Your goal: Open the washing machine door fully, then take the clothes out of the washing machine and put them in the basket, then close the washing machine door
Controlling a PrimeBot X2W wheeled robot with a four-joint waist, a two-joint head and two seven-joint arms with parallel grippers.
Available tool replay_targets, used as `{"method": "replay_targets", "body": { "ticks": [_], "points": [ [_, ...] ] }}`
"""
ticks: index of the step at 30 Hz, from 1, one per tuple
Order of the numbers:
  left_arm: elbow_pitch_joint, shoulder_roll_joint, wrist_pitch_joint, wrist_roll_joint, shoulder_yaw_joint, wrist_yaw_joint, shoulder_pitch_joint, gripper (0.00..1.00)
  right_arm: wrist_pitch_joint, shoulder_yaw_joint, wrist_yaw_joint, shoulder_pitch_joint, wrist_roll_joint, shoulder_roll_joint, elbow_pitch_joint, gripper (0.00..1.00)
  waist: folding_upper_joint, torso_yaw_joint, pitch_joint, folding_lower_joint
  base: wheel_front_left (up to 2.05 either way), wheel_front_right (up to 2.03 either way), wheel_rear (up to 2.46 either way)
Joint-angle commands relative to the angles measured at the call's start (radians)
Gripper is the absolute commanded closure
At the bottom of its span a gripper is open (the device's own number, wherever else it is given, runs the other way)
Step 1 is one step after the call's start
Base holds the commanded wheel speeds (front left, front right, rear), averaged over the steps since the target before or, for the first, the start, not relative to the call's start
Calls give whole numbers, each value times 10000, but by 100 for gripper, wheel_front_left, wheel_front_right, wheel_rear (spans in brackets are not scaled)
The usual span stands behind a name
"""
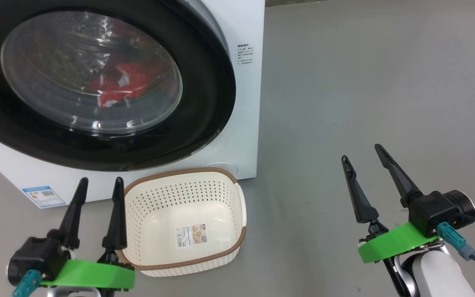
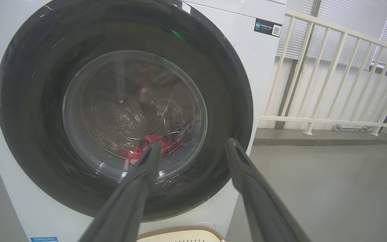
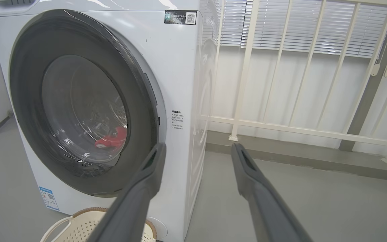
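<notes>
On floor just before washer (image 1: 245, 123), basket (image 1: 159, 194) sat upright. Door (image 1: 208, 103) was closed, red clothes (image 1: 126, 78) behind its glass. Your left gripper (image 1: 101, 180) hovered just beside basket, released; your right gripper (image 1: 361, 152) hung well apart, likewise released.

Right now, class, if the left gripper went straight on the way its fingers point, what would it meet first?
Most likely the washing machine door, low down where glass meets black rim; the open left gripper aims there. How far off it is remains unclear.
</notes>
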Motion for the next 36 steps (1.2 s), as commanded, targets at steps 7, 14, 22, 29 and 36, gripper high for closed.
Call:
{"method": "replay_targets", "body": {
  "ticks": [7, 14, 22, 29, 36],
  "points": [
    [-218, 177, -122, 128, 273, -48, -410, 0, -63, 261, -7, -315, 6, -64, -251, 0, 0, 1, -37, 0, 0, 0, 0],
    [-206, 177, -122, 186, 244, -52, -395, 0, -63, 235, -7, -270, 80, -64, -215, 0, 0, 22, -7, 0, 0, 0, 0],
    [-214, 177, -122, 173, 195, -57, -408, 0, -63, 125, -7, -279, 242, -64, -128, 0, 0, 109, 124, 0, 0, 0, 0],
    [-412, 177, -122, 199, 128, -61, -552, 0, -63, 168, -7, -670, 648, -64, 74, 100, 0, 214, 583, 0, 0, 0, 0],
    [-634, 177, -122, 270, 129, -65, -844, 0, -63, 732, -7, -1756, 2462, -64, 790, 100, 0, 416, 1279, 0, 0, 0, 0]
  ]
}}
